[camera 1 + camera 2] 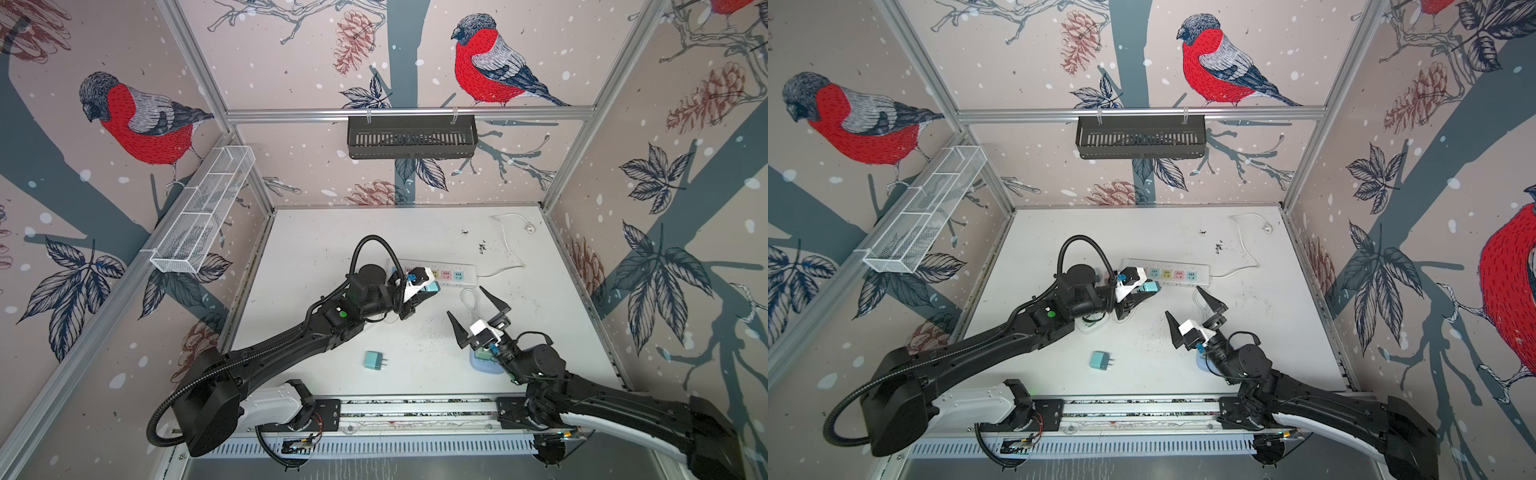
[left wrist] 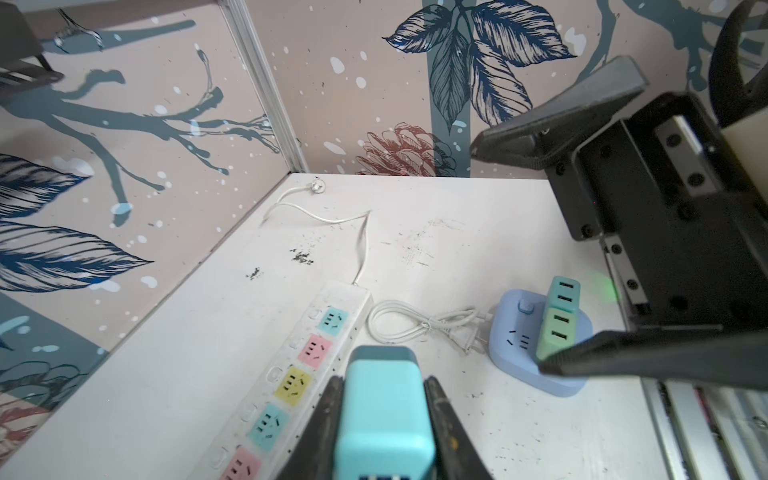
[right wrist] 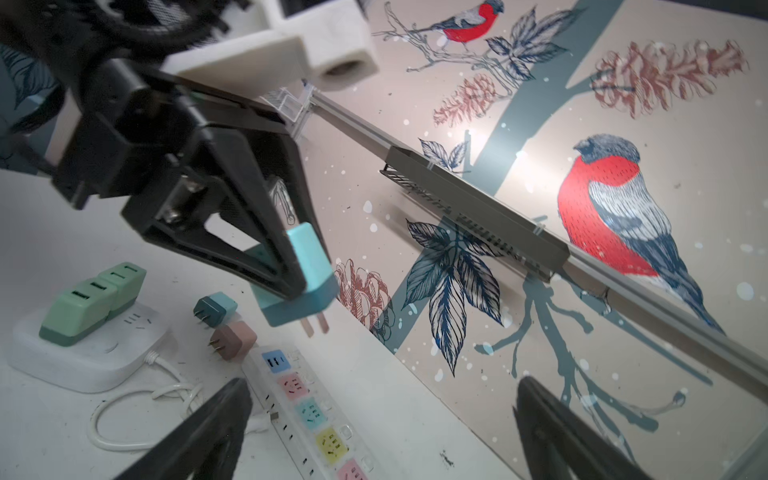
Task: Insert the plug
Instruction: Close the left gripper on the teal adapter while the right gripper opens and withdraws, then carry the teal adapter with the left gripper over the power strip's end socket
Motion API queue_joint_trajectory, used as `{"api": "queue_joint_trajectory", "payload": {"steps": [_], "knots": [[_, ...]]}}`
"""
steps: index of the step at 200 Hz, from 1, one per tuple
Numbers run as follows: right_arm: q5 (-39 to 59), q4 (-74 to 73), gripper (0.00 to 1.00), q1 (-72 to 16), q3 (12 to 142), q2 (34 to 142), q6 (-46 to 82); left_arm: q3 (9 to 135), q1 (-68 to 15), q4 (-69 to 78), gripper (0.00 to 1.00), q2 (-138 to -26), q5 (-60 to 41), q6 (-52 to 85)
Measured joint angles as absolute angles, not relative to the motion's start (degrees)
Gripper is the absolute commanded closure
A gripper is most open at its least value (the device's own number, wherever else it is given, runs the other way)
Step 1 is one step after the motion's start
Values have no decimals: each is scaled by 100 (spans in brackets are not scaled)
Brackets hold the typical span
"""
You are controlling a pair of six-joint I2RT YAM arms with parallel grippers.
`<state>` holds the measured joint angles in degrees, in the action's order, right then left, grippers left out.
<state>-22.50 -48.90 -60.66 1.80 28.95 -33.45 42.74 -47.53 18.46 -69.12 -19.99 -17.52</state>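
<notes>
One plug (image 3: 307, 270) is gripped and hangs clear above the power strip (image 3: 316, 415); it is not yet inserted.
Left gripper (image 1: 429, 291) is clamped on the pale blue plug body at centre frame in both top views, with the prongs (image 3: 316, 326) pointing down toward the strip. Right gripper (image 1: 464, 299) is spread wide and empty, right of centre. The step in hand is judged to be alignment. The next move calls for squaring the prongs over a free socket (image 2: 293, 385), then pushing straight down. Which socket lies directly beneath cannot be told for certain.
</notes>
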Motion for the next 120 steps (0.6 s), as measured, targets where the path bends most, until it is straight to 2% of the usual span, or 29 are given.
{"api": "queue_joint_trajectory", "payload": {"steps": [32, 66, 92, 120], "knots": [[-2165, -4486, 0, -5046, 30, 1728, -1977, 4235, -4753, 2217, 100, -7063, -1647, -2272], [-1964, -4191, 0, -3693, 30, 832, -561, 5116, -4753, 1737, 100, -7494, -1468, -2705], [-1850, -3793, 0, -2775, 30, 578, 419, 5605, -4753, 1247, 100, -7850, -1431, -2877], [-1806, -3489, 0, -1756, 30, 755, 1555, 6243, -4753, 429, 100, -8412, -1269, -3055]]}}
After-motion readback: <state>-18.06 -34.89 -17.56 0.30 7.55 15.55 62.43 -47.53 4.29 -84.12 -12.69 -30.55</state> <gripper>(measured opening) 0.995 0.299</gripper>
